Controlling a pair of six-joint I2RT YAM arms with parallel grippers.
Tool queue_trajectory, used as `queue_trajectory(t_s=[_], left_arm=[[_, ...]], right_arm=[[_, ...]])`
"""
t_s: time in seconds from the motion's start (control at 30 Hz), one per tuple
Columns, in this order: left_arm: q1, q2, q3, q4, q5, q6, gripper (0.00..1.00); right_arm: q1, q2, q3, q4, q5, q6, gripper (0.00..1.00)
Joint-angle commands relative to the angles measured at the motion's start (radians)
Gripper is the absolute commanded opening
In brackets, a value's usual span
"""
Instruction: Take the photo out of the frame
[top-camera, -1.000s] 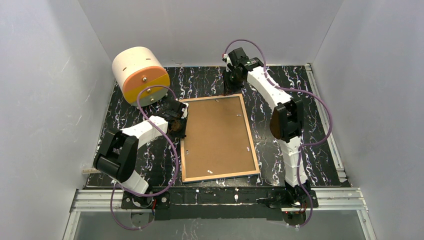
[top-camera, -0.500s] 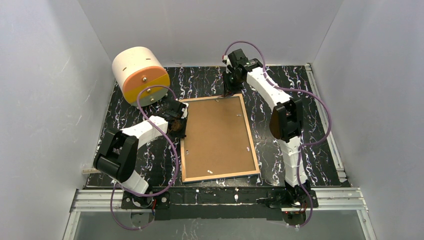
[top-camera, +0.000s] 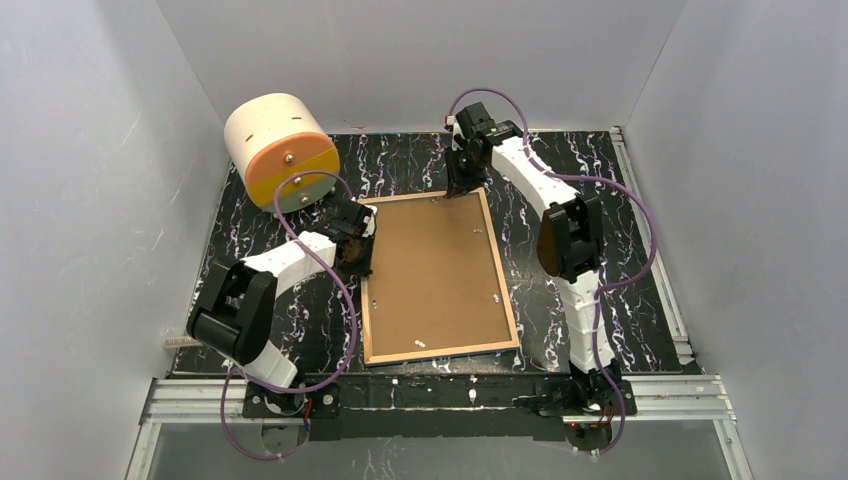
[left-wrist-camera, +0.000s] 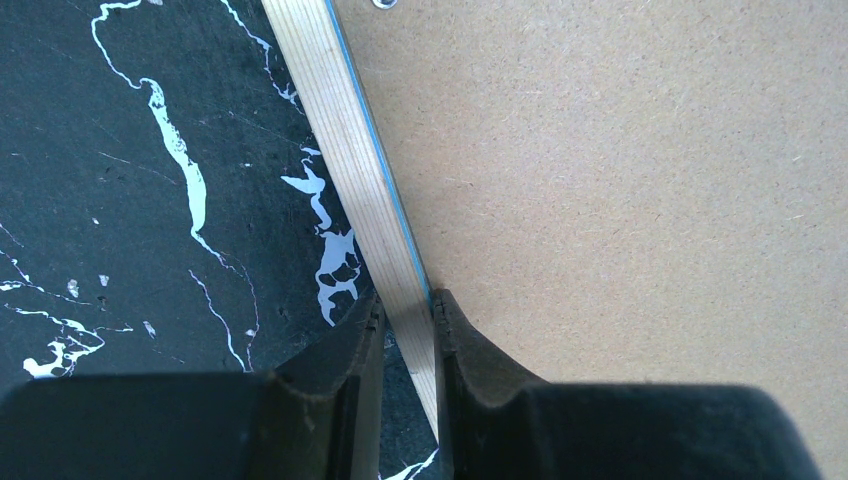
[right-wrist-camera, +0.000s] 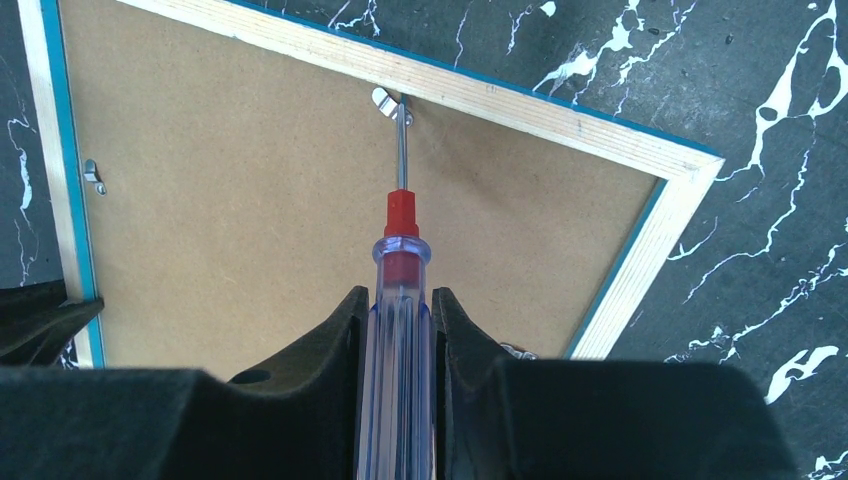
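Down at the near side of the bench (top-camera: 400, 165), we've got the frame (top-camera: 440, 353) lying face down, brown backing board (top-camera: 435, 270) up. Along its left rail, our left hand (left-wrist-camera: 407, 305) is clamped on the wooden edging, one finger outside, one over the board. Up at the far rail, our right hand (right-wrist-camera: 400, 297) grips a clear-handled screwdriver (right-wrist-camera: 401, 270), tip right at a metal turn clip (right-wrist-camera: 385, 99). Far left sits a cream-and-orange drum (top-camera: 280, 150).
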Motion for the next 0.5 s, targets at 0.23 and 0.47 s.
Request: queue_trajectory(t_s=[0.23,0.47], left_arm=[[-0.009,0.040,-0.025,-0.085,0.020,0.081,0.00],[-0.009,0.048,-0.022,-0.085,0.027,0.080,0.00]], right_arm=[[-0.002,0.024,0.040,-0.045,-0.090,-0.035,0.01],[-0.002,0.016,0.037,-0.070,-0.124,-0.073,0.01]])
